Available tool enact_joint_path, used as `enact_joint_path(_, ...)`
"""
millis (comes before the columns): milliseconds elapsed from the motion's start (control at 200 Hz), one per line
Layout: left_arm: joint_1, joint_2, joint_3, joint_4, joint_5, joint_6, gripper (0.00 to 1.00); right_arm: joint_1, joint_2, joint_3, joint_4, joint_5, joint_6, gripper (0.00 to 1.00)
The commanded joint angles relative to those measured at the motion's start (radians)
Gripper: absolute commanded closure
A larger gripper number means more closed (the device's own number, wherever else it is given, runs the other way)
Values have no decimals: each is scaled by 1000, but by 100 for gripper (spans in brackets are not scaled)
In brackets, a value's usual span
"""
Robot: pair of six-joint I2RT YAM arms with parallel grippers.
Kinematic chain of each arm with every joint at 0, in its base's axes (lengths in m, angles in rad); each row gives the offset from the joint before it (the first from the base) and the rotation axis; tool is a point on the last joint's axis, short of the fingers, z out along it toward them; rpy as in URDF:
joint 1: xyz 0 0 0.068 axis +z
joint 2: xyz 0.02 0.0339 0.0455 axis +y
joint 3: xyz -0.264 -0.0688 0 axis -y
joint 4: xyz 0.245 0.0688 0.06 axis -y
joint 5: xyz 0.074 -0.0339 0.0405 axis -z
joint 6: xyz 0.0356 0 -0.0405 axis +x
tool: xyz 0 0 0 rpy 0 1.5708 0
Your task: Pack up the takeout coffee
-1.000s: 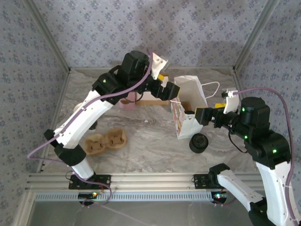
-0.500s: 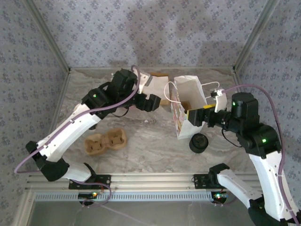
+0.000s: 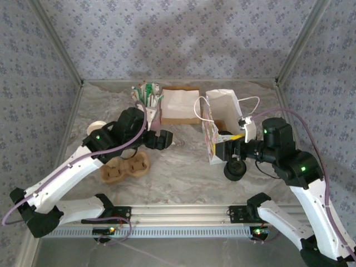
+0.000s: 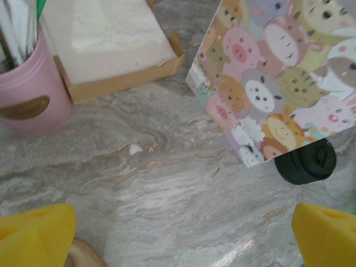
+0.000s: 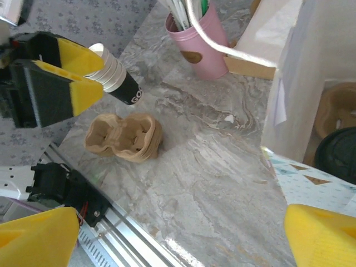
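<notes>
Standing upright right of centre in the overhead view, a white paper bag (image 3: 229,105) with cartoon animals printed on its side has its mouth open toward the camera. The takeout coffee (image 5: 340,161) sits inside that bag, seen at the right edge of the right wrist view as a black round lid, with a tan pulp holder (image 5: 336,108) just above it in the same bag. The right gripper (image 3: 221,150) hangs at the bag's lower edge, its yellow fingertips (image 5: 33,239) spread wide apart at the bottom corners of its own view and pinching nothing. Just below the bag, on the marbled table (image 3: 183,167), rests a squat pile of black lids (image 3: 235,168). The left gripper (image 3: 165,139) hovers left of the bag and well apart from it, over bare tabletop; its yellow fingertips (image 4: 34,233) are likewise spread wide with nothing between them. Below it lies a brown pulp cup carrier (image 3: 125,167). A pink cup of straws (image 3: 147,103) and a cardboard tray of napkins (image 3: 179,104) stand side by side in the upper middle, and a stack of cream cups (image 3: 95,127) shows at the left, partly hidden by the arm.
</notes>
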Motion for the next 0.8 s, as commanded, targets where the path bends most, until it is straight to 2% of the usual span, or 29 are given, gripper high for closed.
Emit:
enact_joint_path(0, 11, -38, -28, 43, -46, -44, 1, 25, -19, 1, 37, 29, 16, 0)
enact_joint_path(160, 18, -42, -51, 43, -48, -61, 0, 60, -12, -60, 96, 23, 34, 0)
enact_joint_path(290, 18, -49, -66, 43, -34, -63, 0, 148, -6, -114, 177, 29, 72, 0)
enact_joint_path(550, 44, -83, -110, 84, 11, -81, 1, 383, 67, -96, 181, 244, 79, 0)
enact_joint_path(794, 75, -92, -139, 112, 54, -90, 1, 405, 128, 1, 91, 422, 94, 0)
